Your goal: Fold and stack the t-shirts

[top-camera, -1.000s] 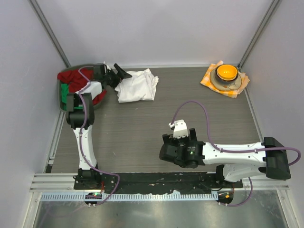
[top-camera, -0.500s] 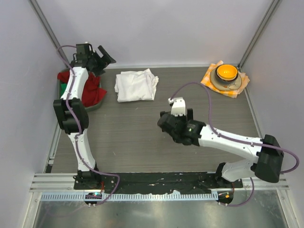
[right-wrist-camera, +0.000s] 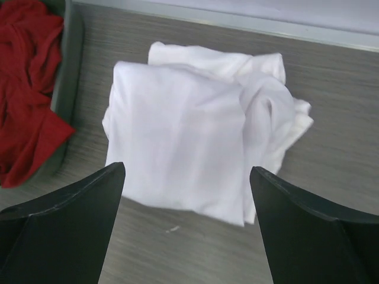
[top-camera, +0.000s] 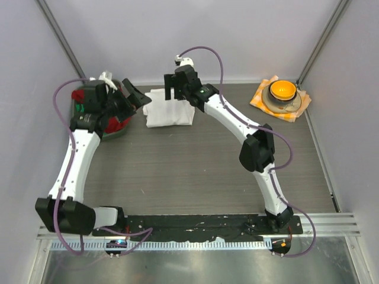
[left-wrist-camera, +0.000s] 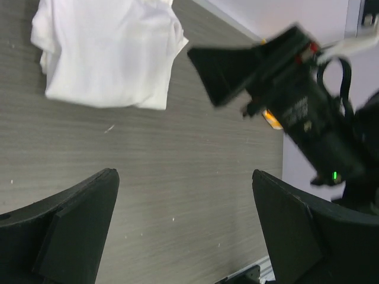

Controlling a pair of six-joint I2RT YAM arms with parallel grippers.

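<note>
A folded pile of white t-shirt cloth (top-camera: 172,111) lies at the back of the table, its right side bunched. It shows in the left wrist view (left-wrist-camera: 106,53) and the right wrist view (right-wrist-camera: 189,142). My right gripper (top-camera: 174,94) hovers open and empty above the pile's back edge; its jaws straddle the pile's near edge in its own view (right-wrist-camera: 186,170). My left gripper (top-camera: 140,96) is open and empty just left of the pile, over bare table in its own view (left-wrist-camera: 185,177). The right gripper also shows in the left wrist view (left-wrist-camera: 284,89).
A dark bin (top-camera: 121,131) holding red cloth (top-camera: 112,123) stands at the back left, right beside the left gripper; the cloth shows in the right wrist view (right-wrist-camera: 26,118). An orange bowl (top-camera: 282,90) sits on an orange-and-white checked cloth (top-camera: 259,99) at the back right. Walls close off the back and sides.
The right arm swung from mid-table to the back and now hangs over the white pile. The left arm rose at the back left, beside the pile.
</note>
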